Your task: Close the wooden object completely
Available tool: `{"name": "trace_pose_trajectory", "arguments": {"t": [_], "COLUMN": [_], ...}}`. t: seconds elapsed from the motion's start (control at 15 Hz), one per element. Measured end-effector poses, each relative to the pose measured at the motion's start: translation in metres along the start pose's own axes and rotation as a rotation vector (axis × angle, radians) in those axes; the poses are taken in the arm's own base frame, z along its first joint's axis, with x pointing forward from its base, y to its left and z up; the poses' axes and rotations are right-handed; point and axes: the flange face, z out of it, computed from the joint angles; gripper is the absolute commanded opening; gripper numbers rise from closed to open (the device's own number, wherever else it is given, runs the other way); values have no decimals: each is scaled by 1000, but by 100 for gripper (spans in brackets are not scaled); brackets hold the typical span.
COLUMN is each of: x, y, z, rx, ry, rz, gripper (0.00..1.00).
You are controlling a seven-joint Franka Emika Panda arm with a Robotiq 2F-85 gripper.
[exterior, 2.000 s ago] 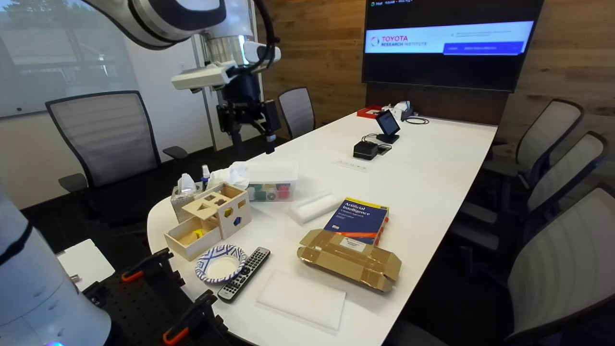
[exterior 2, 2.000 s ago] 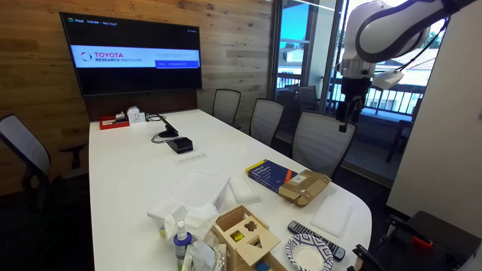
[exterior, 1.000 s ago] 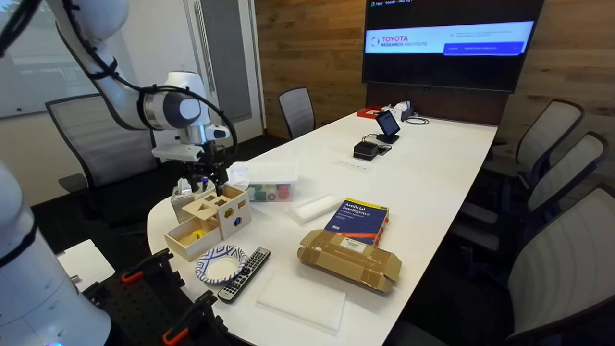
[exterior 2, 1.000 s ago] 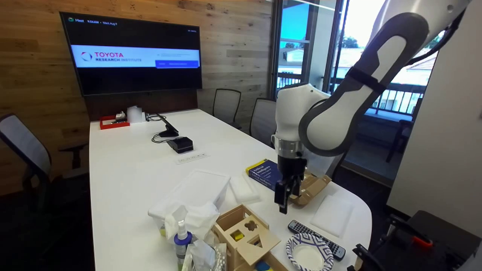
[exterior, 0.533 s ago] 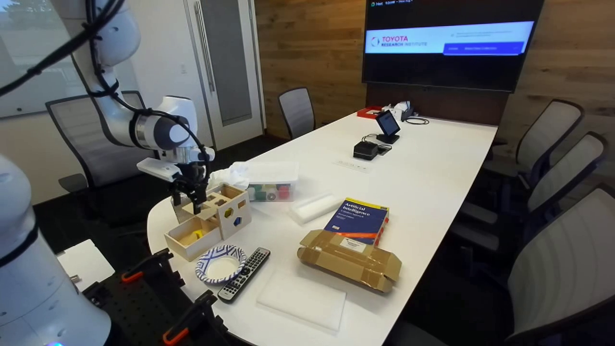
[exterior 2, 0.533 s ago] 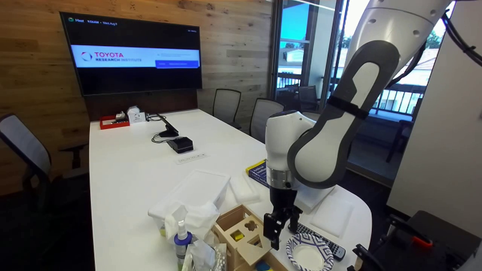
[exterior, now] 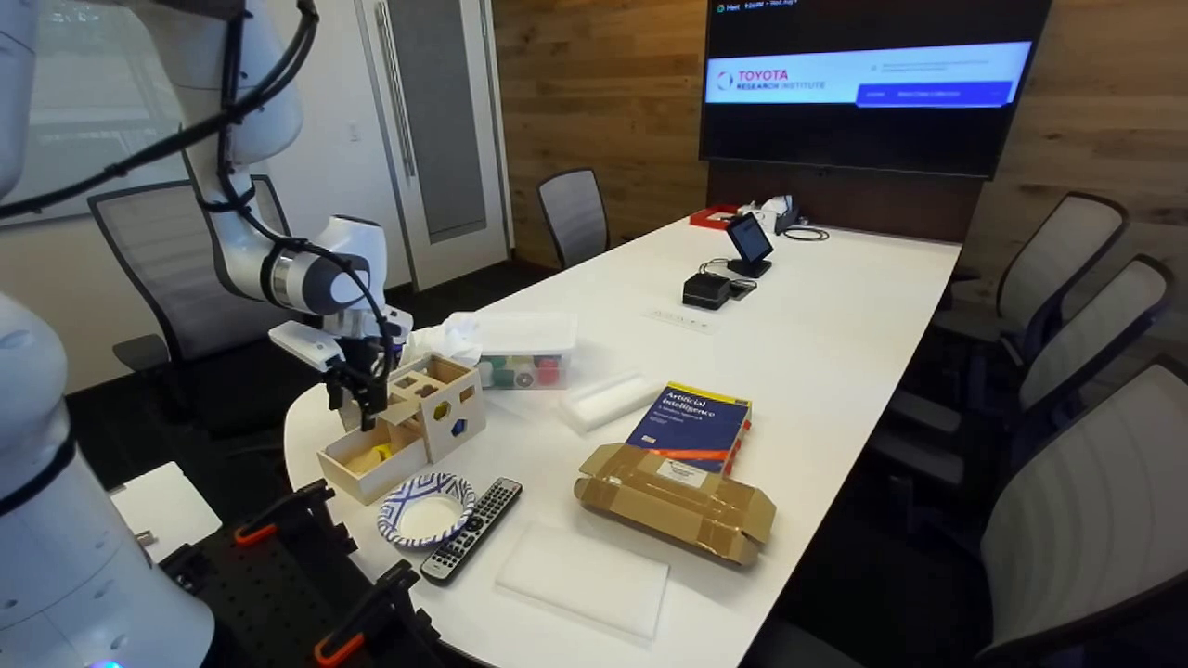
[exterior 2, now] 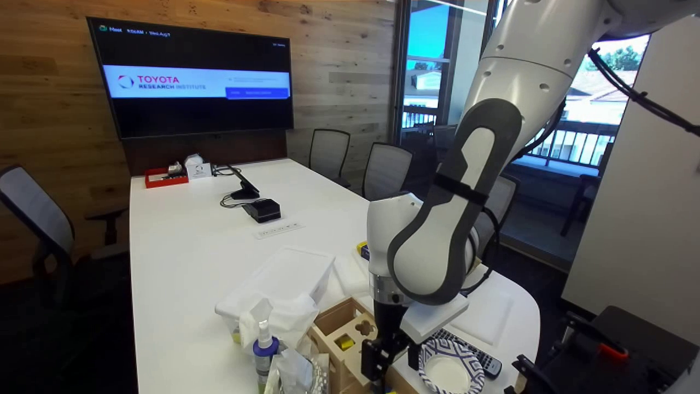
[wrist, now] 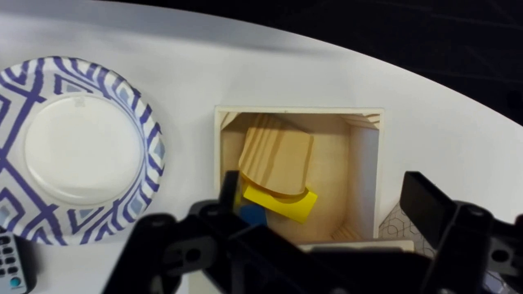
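The wooden object is a pale box (exterior: 457, 422) with shaped holes; it also shows in an exterior view (exterior 2: 333, 350). Its pierced top panel (exterior: 405, 412) is slid partly out towards the robot, leaving the far part of the top open. A drawer (exterior: 345, 481) stands pulled out below it. In the wrist view the drawer (wrist: 300, 110) holds a plain wood-faced block, a yellow block and a partly hidden blue block. My gripper (wrist: 320, 177) is wide open and empty, above the drawer beside the panel's outer edge (wrist: 367, 245). It also shows in both exterior views (exterior: 354, 413) (exterior 2: 395, 365).
A patterned paper plate (exterior: 427, 515) and a remote (exterior: 473, 529) lie beside the drawer. A tissue box (exterior 2: 298, 375), a spray bottle (exterior 2: 264, 350) and a clear plastic case (exterior: 529, 357) stand close to the box. A book (exterior: 691, 422) and cardboard package (exterior: 677, 501) lie farther off.
My gripper has come down from high above the table to just over the drawer, at the panel's outer end. The box, panel and drawer have not visibly moved.
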Motion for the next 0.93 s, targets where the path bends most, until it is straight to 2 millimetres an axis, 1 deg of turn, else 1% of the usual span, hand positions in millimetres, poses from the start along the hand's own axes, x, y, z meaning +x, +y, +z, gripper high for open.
{"name": "trace_pose_trajectory", "arguments": {"t": [0.27, 0.47, 0.67, 0.93], "x": [8, 16, 24, 36], "y": [-4, -4, -3, -7], "z": [21, 32, 35, 29], "rx": [7, 0, -30, -97], "ry": [16, 14, 32, 80], "rz": [22, 23, 30, 3], "gripper": [100, 100, 100, 100]}}
